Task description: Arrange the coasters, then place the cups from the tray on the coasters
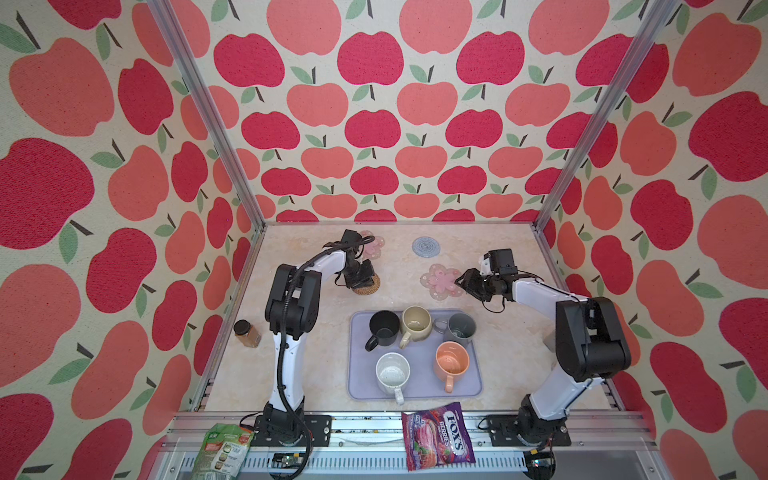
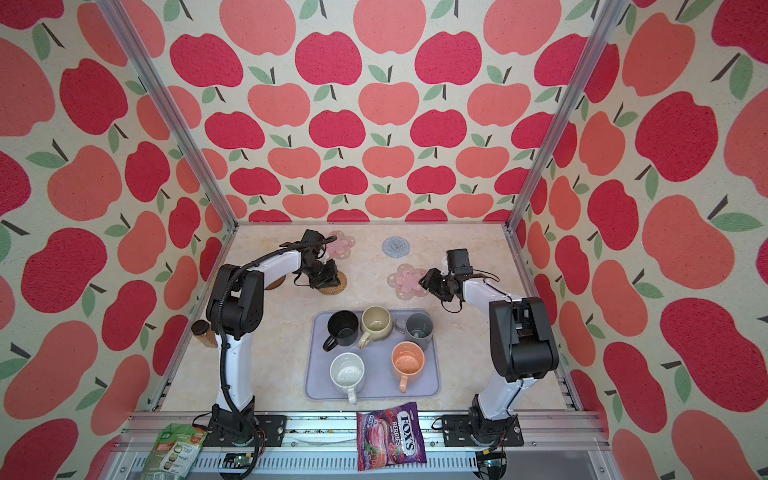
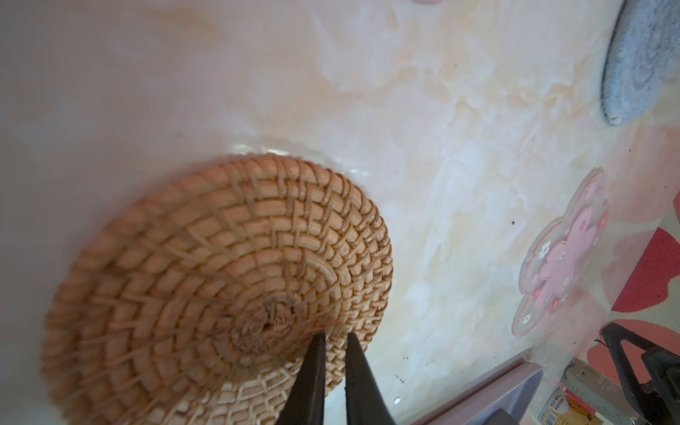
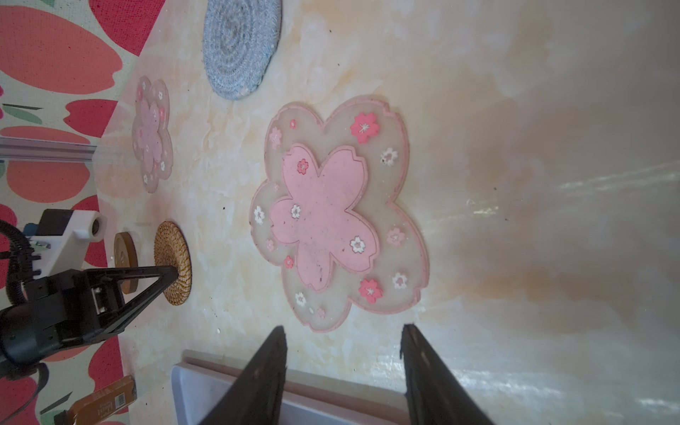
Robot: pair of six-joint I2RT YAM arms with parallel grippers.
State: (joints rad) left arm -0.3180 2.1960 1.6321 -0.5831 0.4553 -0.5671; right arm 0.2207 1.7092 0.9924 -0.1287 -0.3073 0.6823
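Observation:
The tan rattan coaster (image 3: 220,287) lies left of centre on the table, and my left gripper (image 3: 335,336) is shut on its near rim. The coaster's far side is blurred. A dark brown disc (image 4: 125,254) lies to its left. One pink flower coaster (image 1: 441,281) (image 1: 372,245) and a grey-blue knit one (image 1: 427,246) lie further back, and another flower coaster lies to the right. My right gripper (image 4: 344,331) hangs open and empty at the right edge of the nearer flower coaster. On the tray stand the black (image 1: 383,328), beige (image 1: 417,324), grey (image 1: 460,327), speckled white (image 1: 392,372) and orange (image 1: 452,359) cups.
A brown-lidded jar (image 1: 246,332) stands by the left arm's base. A purple candy bag (image 1: 438,434) and a green pouch (image 1: 224,451) lie on the front rail. Aluminium posts and apple-print walls close in the table on three sides.

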